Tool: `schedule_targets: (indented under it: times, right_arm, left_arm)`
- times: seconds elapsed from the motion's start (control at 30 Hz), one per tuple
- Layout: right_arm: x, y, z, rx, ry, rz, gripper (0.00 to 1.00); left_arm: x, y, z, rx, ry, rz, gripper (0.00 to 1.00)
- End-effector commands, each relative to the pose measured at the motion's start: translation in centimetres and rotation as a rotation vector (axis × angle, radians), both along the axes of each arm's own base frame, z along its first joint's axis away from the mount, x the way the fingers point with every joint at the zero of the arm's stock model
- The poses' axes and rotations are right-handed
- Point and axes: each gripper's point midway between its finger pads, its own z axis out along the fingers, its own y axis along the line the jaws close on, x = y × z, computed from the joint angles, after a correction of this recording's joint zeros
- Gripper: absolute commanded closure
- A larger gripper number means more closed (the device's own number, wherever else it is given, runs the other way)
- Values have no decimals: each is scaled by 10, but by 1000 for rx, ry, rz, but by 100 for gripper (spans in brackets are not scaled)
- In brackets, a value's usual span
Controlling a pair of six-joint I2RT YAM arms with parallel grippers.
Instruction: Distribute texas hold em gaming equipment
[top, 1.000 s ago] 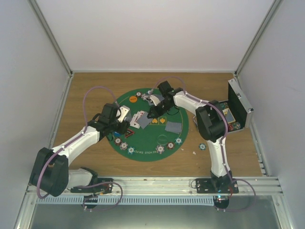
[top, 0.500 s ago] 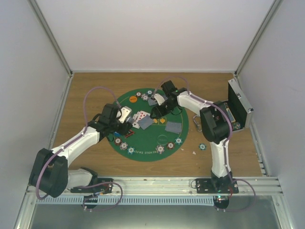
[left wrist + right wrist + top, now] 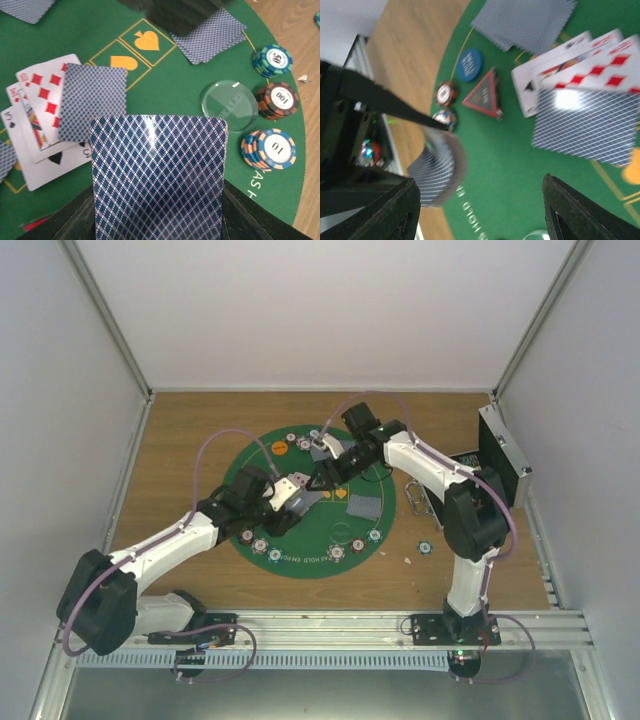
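Note:
My left gripper (image 3: 157,200) is shut on a deck of blue-backed playing cards (image 3: 157,170) and hovers over the middle of the green mat (image 3: 300,560). Several face-up cards (image 3: 37,107) lie fanned there, with one face-down card (image 3: 92,102) on top of them. My right gripper (image 3: 480,185) hangs open and empty just beyond them (image 3: 322,478). Chip stacks marked 50 (image 3: 272,60), 100 (image 3: 277,100) and 10 (image 3: 272,147) stand by a clear disc (image 3: 230,98). A blue disc (image 3: 470,64) and a red-edged triangular marker (image 3: 482,95) lie on the mat's left side.
The open silver case (image 3: 500,455) stands on the wooden table at the right. One loose chip (image 3: 424,547) lies off the mat near it. Face-down card pairs (image 3: 364,506) and more chips (image 3: 337,553) ring the mat. White walls close the table in.
My right gripper has opened and left a face-down card on the fanned cards. My left arm has carried the deck to the right, toward the mat's middle.

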Motion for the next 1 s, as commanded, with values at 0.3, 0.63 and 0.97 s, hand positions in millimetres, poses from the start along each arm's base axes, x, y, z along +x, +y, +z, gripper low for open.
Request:
schedule_targets:
  times: [0.3,0.63,0.97]
  right_arm:
    - [-65,19,-22,-36,118,152,39]
    - [-65,19,-52,-173,91,172,46]
    - [-57,9,-62,-256,87,110,49]
  left_arm:
    - [-14,-23,-3,-3,-10,-100,44]
    - [-16,-24,0,2,-25,-101,44]
    - [-16,-23,1,8,-35,-97,44]
